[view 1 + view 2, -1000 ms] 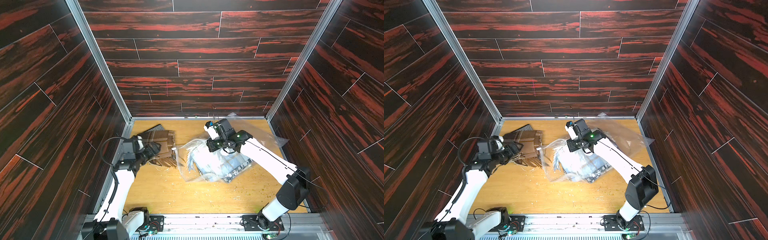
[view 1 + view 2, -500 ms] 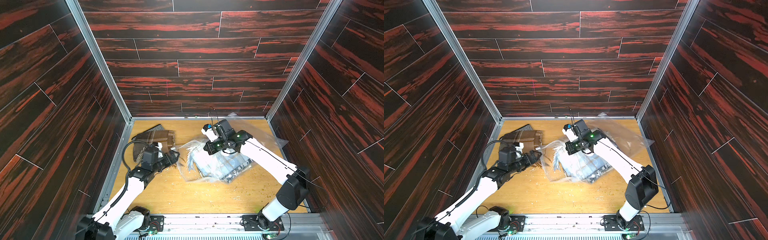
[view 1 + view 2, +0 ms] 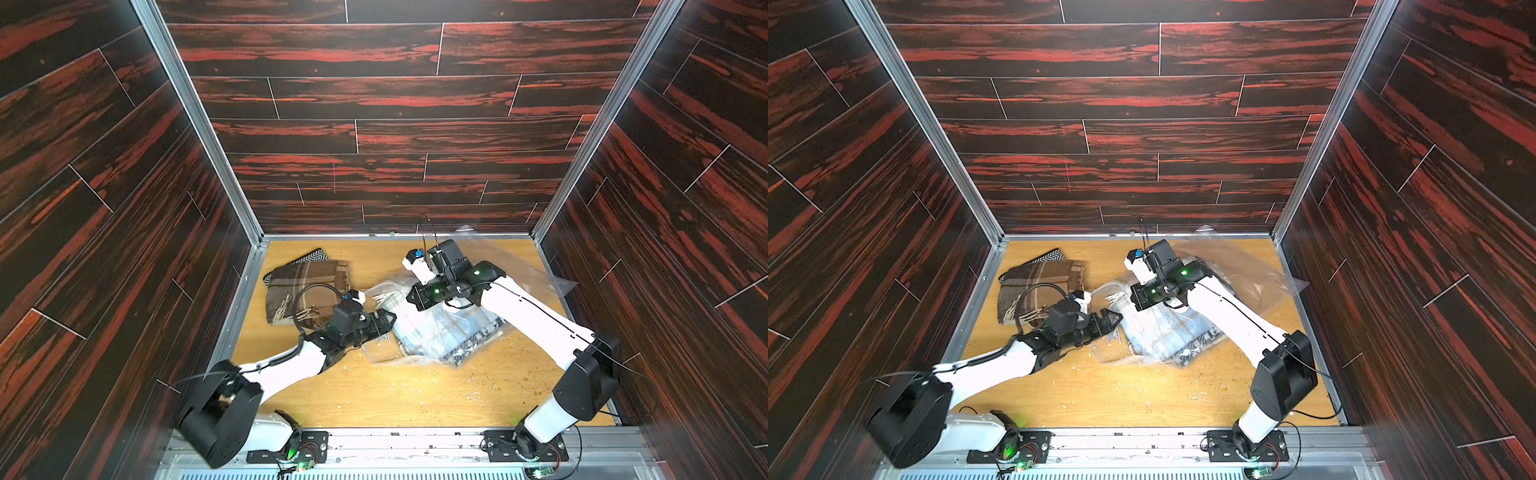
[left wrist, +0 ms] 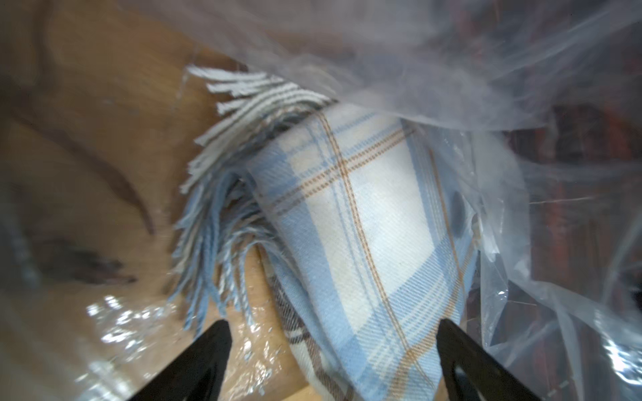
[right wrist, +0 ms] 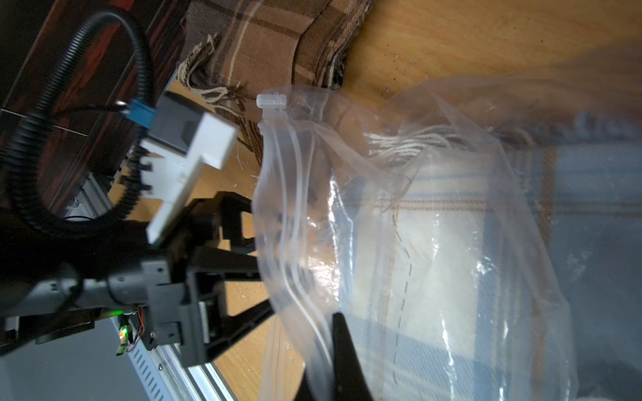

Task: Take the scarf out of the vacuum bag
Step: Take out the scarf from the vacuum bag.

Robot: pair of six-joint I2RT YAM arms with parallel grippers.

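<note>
A clear, crinkled vacuum bag [image 3: 440,332] lies in the middle of a wooden table [image 3: 395,395]. A blue plaid scarf [image 4: 364,225] is folded inside it, its pale fringe [image 4: 243,93] spilling toward the bag's open mouth. The right gripper [image 3: 415,298] is closed, pinching the bag's upper film and holding it raised. The left gripper [image 4: 333,333] reaches into the mouth with its jaws spread wide, still short of the scarf's folded corner. A brown scarf [image 3: 307,286] lies outside the bag near the table's far left corner.
</note>
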